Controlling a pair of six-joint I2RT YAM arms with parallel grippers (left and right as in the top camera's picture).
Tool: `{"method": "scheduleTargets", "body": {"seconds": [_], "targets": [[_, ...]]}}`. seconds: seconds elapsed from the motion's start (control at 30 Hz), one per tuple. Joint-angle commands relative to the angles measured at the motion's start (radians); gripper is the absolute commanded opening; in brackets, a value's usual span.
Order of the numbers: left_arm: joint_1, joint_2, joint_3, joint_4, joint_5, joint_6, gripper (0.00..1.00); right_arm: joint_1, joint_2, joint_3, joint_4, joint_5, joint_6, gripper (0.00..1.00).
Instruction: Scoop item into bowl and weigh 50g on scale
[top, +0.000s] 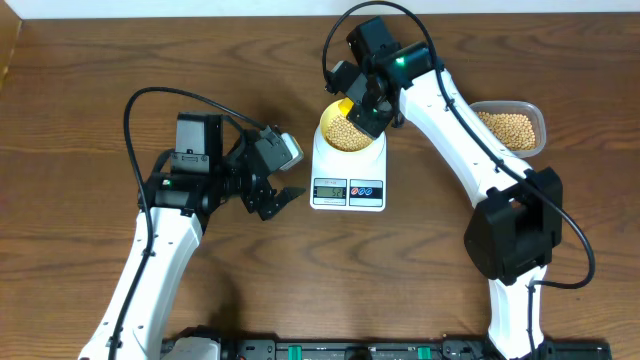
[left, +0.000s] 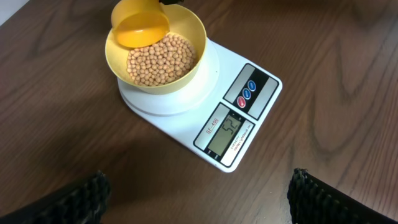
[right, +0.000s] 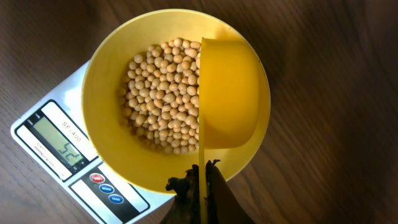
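We judge the task nearly done: small round tan beans (left: 160, 60) lie in the bowl (right: 106, 118), which sits on the scale (left: 214, 65), whose display (left: 227, 132) seems to read 52 (slightly over, so trimming may remain). Our right gripper (right: 202, 186) clamps the empty-looking yellow scoop (right: 227, 93) above the bowl; the left gripper (top: 278, 200) hangs wide open nearby.

Left tool (top: 278, 200) agape, right tool (top: 362, 108) clenched

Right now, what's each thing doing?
Bowl: on the scale, partly full.
Beans: some in bowl, more in tub.
Scale: on, reads 52.
Scoop: tipped over bowl, looks empty.
Tub: open, holds beans.
Left hand: open, empty.
Right hand: shut on scoop.
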Motion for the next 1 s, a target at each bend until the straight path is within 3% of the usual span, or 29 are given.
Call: {"method": "scheduleTargets", "body": {"seconds": [0.0,0.37,0.97], "targets": [[0.003,0.003,0.03,0.0,-0.005,0.017,0.93,0.01,0.011,-0.006,0.001,0.015,-0.026,0.01],[0.003,0.003,0.03,0.0,-0.005,0.017,0.93,0.046,0.011,-0.006,-0.002,0.018,-0.101,0.01],[0.003,0.003,0.03,0.0,-0.005,0.017,0.93,0.048,0.024,-0.007,-0.007,0.119,-0.101,0.01]]}}
